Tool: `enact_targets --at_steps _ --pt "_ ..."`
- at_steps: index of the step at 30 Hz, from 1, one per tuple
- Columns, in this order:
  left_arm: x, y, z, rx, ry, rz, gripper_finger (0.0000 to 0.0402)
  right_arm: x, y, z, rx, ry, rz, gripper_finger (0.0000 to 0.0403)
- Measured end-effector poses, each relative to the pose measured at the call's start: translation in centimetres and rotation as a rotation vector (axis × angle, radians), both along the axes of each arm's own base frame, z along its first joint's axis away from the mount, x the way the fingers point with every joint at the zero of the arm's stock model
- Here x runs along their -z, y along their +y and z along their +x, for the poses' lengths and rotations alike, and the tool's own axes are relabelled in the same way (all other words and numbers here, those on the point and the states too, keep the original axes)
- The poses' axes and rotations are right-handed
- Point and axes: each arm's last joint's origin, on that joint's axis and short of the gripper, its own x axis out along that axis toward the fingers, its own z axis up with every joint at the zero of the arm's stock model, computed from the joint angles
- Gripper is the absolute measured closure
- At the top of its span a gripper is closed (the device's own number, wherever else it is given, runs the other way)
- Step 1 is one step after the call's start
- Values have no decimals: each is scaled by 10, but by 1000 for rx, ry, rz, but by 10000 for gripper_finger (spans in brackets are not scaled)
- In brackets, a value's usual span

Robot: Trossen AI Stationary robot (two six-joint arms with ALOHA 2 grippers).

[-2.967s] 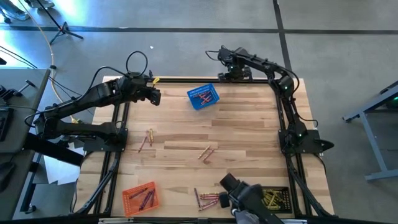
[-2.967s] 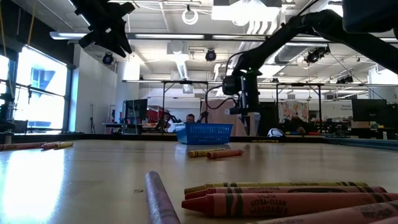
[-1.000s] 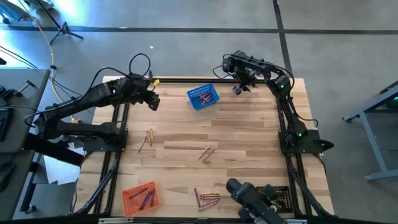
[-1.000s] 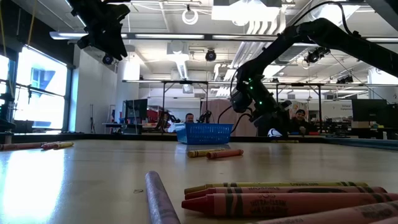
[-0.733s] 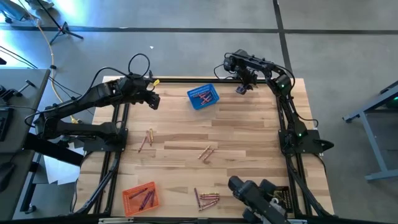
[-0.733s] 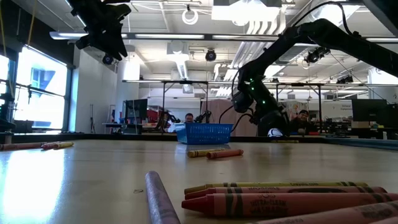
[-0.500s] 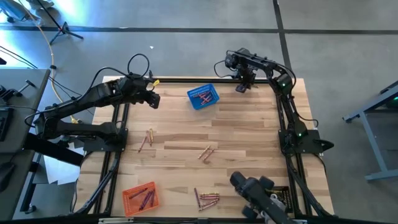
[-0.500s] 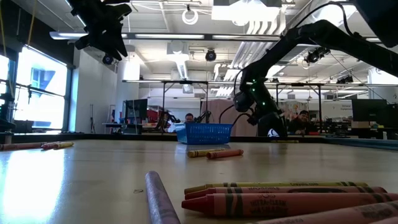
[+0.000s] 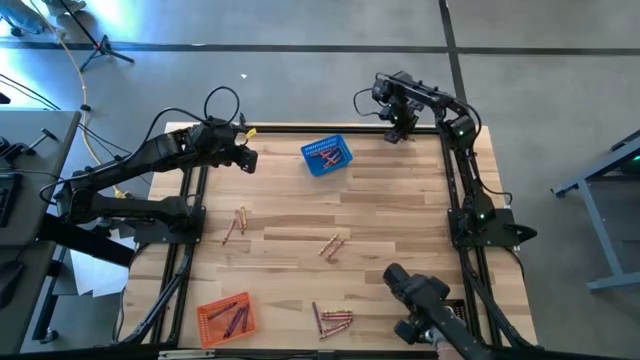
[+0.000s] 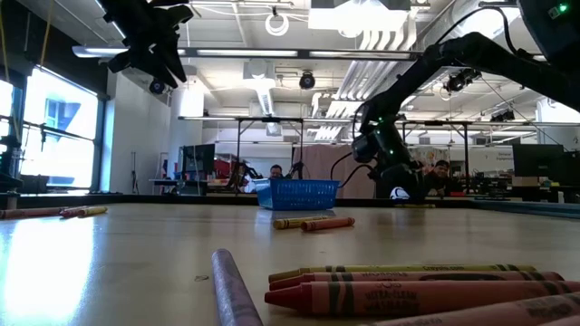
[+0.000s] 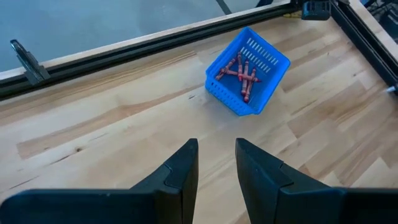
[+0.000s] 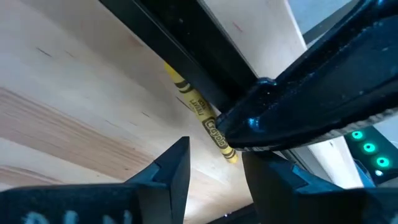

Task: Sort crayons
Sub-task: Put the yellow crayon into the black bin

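- Here, the wooden surface [image 9: 390, 215] carries loose crayons in several small groups, seen from above.
- Left pincer [image 9: 248, 160]: held in the air over the far left corner of the surface, fingers a narrow gap apart and gripping nothing; its wrist view shows bare wood between the two fingers [image 11: 180, 171].
- Right pincer [image 9: 394, 133]: at the far edge of the surface, right of the blue basket [image 9: 327, 156]; its fingers stand a narrow gap apart with nothing between them.
- In the right wrist view a yellow crayon [image 12: 198, 111] lies on the wood against the black frame rail [image 12: 186, 59], just beyond the fingertips and not touched by them.
- The blue basket sits near the middle of the far edge and holds several red crayons [image 11: 241, 73].
- An orange basket [image 9: 226, 318] at the near left corner holds dark, purple-toned crayons.
- A black basket [image 9: 452, 318] at the near right corner is partly hidden by a dark camera mount; yellow sticks show inside it.
- Loose crayons: three left of centre [image 9: 236, 224], a pair near the centre [image 9: 332, 246], and a cluster of red and pink ones at the near edge [image 9: 333, 320].
- In the low view the near cluster [image 10: 408, 292] fills the foreground, with a purple crayon [image 10: 233, 288] lying apart to its left.
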Motion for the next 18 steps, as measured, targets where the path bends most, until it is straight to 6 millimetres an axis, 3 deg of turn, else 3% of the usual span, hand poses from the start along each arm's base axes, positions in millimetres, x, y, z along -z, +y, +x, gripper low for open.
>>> enact_targets --at_steps 18 --pt "0 0 0 -56 -39 -34 307 0 0 0 -97 -47 51 270"
